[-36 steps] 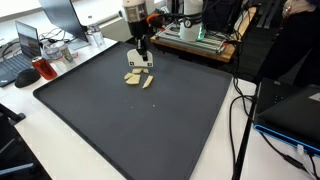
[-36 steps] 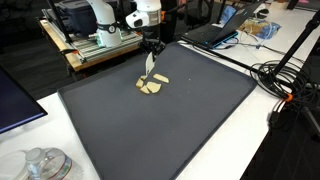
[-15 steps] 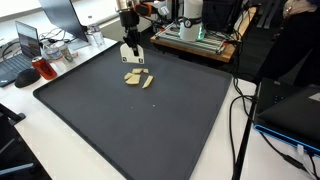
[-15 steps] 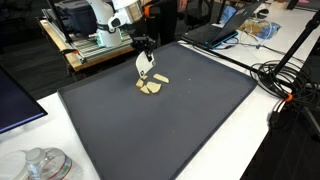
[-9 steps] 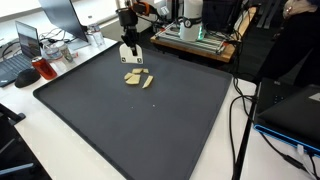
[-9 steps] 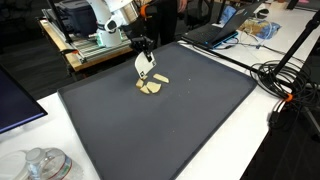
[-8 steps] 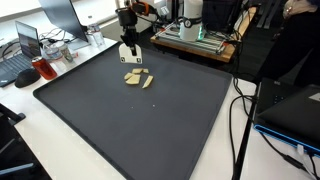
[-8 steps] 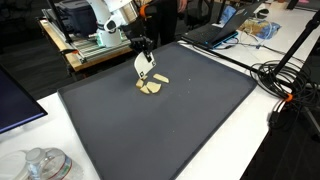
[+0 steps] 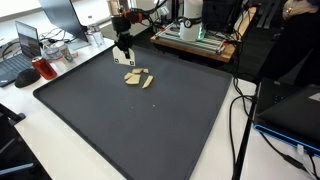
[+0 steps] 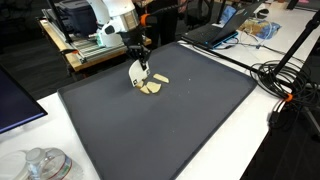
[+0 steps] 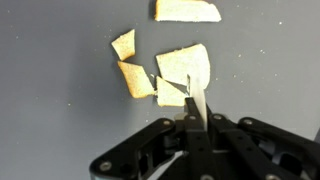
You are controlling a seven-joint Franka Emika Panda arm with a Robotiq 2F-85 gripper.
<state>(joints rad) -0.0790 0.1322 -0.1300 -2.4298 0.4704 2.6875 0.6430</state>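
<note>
My gripper [image 9: 123, 47] [image 10: 140, 60] hangs over the far part of the black mat [image 9: 140, 120] [image 10: 170, 130]. It is shut on a thin pale flat piece [image 9: 129, 58] [image 10: 136, 72] that dangles below the fingers. The wrist view shows this held piece [image 11: 196, 103] edge-on, pinched between the jaws of the gripper [image 11: 192, 118]. Several tan flat pieces [image 9: 138, 77] [image 10: 152, 86] lie in a loose cluster on the mat just beside and below the gripper. From the wrist they show as a larger square piece [image 11: 186, 64], small wedges [image 11: 134, 78] and a strip [image 11: 186, 10] at the top edge.
A laptop [image 9: 26, 52] and a red can [image 9: 46, 68] sit off the mat's corner. A wooden-framed machine [image 9: 196, 36] [image 10: 100, 45] stands behind the mat. Cables [image 10: 290, 82] trail along one side, and a plastic bottle [image 10: 40, 164] stands near the front corner.
The gripper has carried the pale piece sideways. It stays shut. The pieces on the mat have not moved.
</note>
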